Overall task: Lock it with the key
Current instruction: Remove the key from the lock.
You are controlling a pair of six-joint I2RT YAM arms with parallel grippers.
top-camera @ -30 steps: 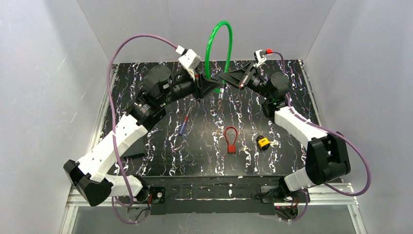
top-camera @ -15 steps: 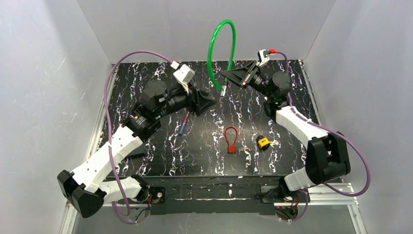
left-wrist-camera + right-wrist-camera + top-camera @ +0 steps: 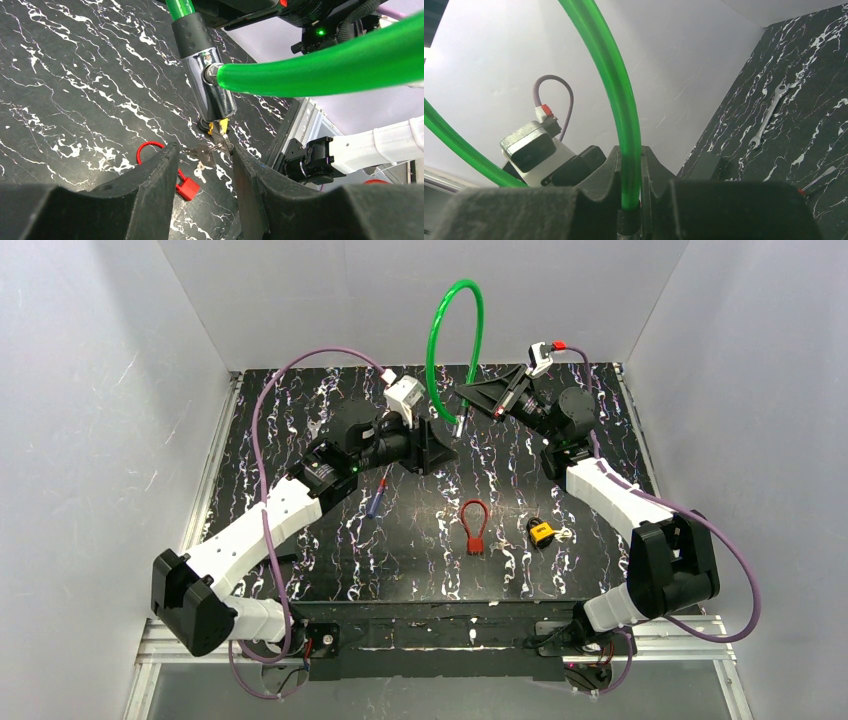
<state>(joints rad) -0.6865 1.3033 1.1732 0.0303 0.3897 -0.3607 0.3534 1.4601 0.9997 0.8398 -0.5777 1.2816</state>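
Black, white-veined tabletop (image 3: 400,560) carries the small things. Glossy green cable (image 3: 436,340), bowed into a tall hoop, is pinched tight in the right gripper (image 3: 630,160), well behind the red loop (image 3: 474,544). Matte black, the left gripper (image 3: 204,150) hangs behind that loop and closer to it, jaws partway apart, empty. The blocky yellow lock (image 3: 541,531) lies just right of the loop. The thin silvery key (image 3: 563,534) sits just beside the lock, on the side away from the loop. The free left gripper looks nearer, with its reach running forward and right.
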